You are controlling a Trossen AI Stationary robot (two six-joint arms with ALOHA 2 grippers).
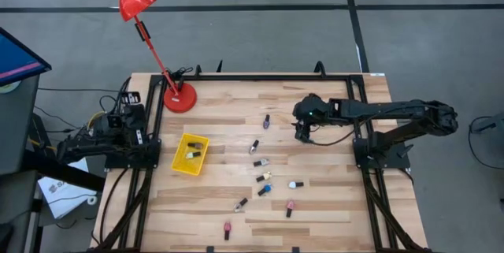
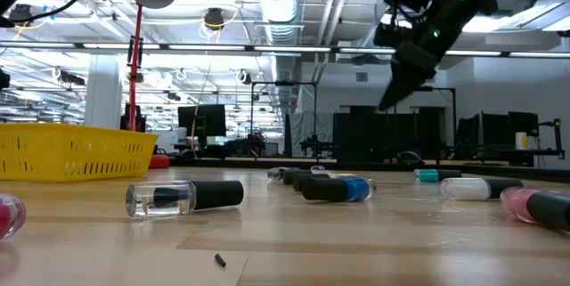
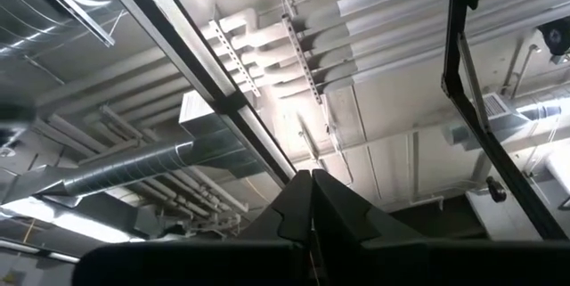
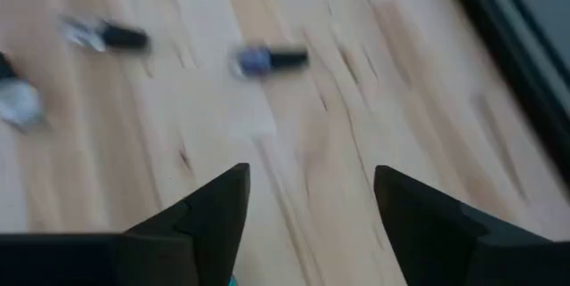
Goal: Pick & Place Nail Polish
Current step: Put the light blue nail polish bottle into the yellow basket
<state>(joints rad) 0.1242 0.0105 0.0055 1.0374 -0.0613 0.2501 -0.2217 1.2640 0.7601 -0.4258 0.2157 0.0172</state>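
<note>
Right pincer (image 1: 303, 133) hung spread and empty above the tabletop (image 1: 331, 198), seemingly lining up on a purple bottle (image 1: 267, 120). Left pincer (image 3: 312, 199), pressed together, waited beside the yellow bin (image 1: 191, 154).

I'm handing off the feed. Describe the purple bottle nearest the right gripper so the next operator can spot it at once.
Start in the high view at the red lamp base in the table's far left corner and move right toward the open right gripper. The purple nail polish bottle lies alone between them, dark cap pointing away from the other bottles. It is the farthest bottle from the table's front edge, apart from the scattered cluster.
</note>
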